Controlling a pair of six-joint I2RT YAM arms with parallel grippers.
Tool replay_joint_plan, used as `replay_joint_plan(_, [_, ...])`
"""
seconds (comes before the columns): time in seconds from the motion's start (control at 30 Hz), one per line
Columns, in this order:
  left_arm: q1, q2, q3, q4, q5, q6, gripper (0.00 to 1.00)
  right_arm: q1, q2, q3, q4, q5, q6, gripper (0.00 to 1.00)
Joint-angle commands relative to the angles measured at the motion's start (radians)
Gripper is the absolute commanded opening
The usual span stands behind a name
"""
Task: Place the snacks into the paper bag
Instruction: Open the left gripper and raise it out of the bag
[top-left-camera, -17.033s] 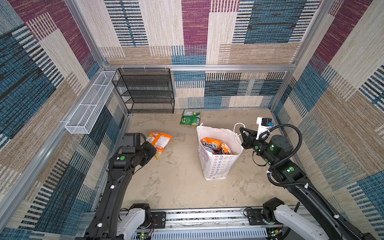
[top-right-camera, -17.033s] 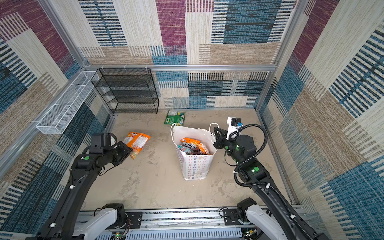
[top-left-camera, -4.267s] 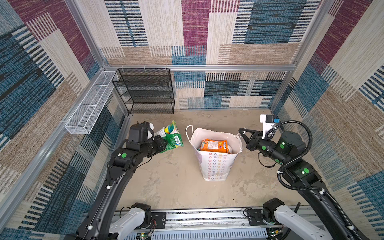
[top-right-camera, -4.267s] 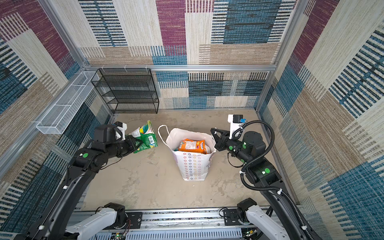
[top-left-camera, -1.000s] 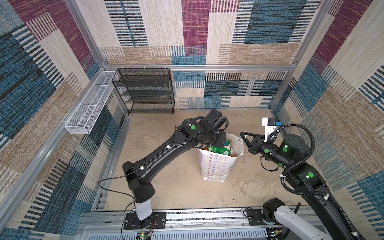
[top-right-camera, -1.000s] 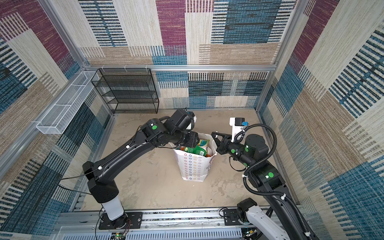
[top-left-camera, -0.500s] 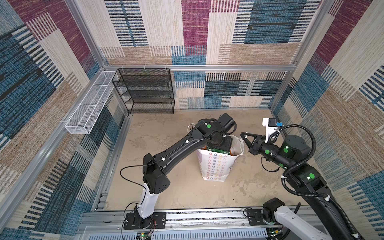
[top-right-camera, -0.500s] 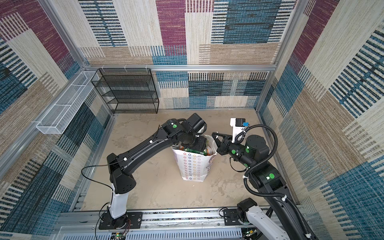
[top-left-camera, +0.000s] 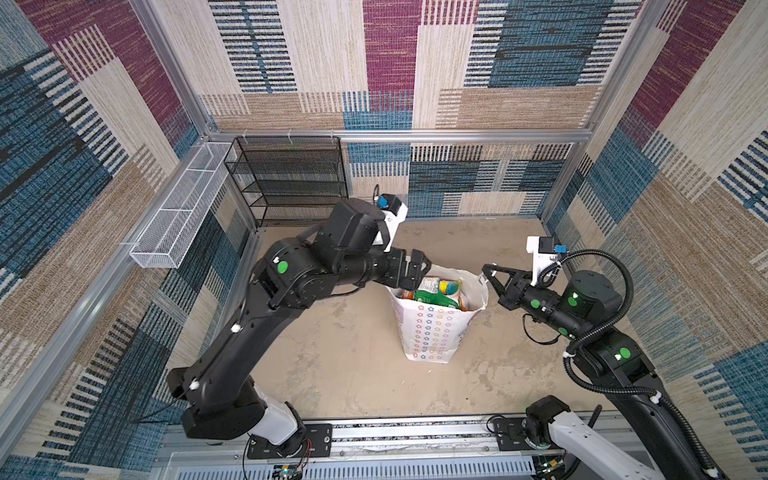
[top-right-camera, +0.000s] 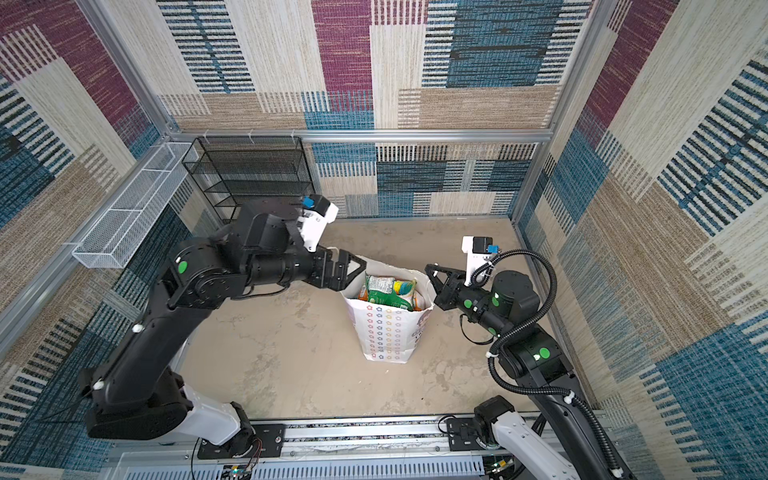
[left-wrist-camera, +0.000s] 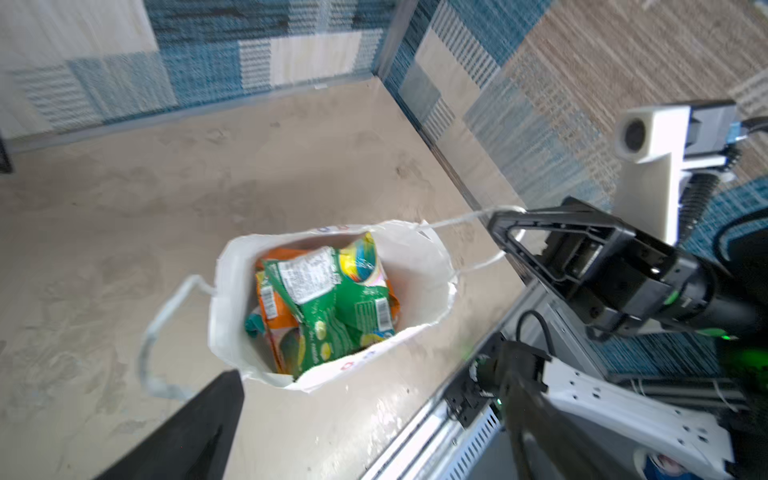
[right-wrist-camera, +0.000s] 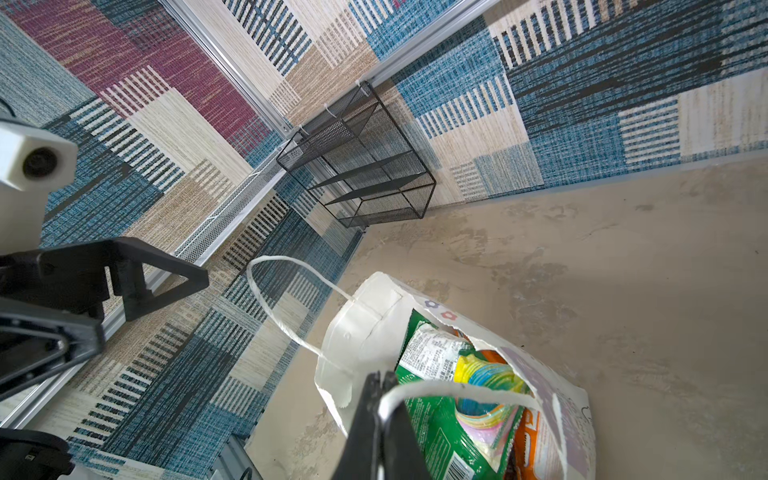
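Observation:
The white paper bag (top-left-camera: 434, 332) (top-right-camera: 388, 332) with flower prints stands upright mid-floor. Several snacks (top-left-camera: 436, 291) (top-right-camera: 388, 291) fill it, a green packet (left-wrist-camera: 328, 303) (right-wrist-camera: 432, 419) on top of orange ones. My left gripper (top-left-camera: 417, 272) (top-right-camera: 351, 270) hovers at the bag's left rim, open and empty; in the left wrist view its fingers (left-wrist-camera: 195, 424) frame the bag's mouth. My right gripper (top-left-camera: 489, 272) (top-right-camera: 431, 272) (right-wrist-camera: 380, 388) is shut on the bag's right handle (right-wrist-camera: 457, 388), holding it taut to the right (left-wrist-camera: 461, 218).
A black mesh shelf (top-left-camera: 291, 178) stands at the back left. A white wire basket (top-left-camera: 178, 208) hangs on the left wall. The bag's other handle (left-wrist-camera: 166, 316) hangs loose on its left side. A metal rail (top-left-camera: 374, 436) runs along the front.
My left gripper opened over the bag and let the green packet drop in, then drew back to the left rim. The right gripper kept its hold on the handle.

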Motion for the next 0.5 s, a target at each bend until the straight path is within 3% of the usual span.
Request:
replay_joint_plan(0.0, [0.093, -0.112, -0.146, 0.051, 0.043, 0.036, 0.99, 0.001, -0.006, 0.016, 0.004, -0.011, -0.013, 0.01])
replay_joint_plan(0.1, [0.227, -0.181, -0.274, 0.121, 0.196, 0.014, 0.99, 0.001, -0.011, 0.027, -0.023, -0.019, -0.018, 0.03])
replay_joint_plan(0.27, [0.317, -0.116, -0.268, 0.115, 0.427, 0.033, 1.0, 0.001, -0.012, 0.04, -0.061, -0.043, -0.014, 0.08])
replay_joint_plan(0.47, [0.361, -0.037, -0.246, 0.129, 0.474, 0.016, 0.93, 0.002, -0.01, 0.068, -0.105, -0.027, -0.017, 0.19])
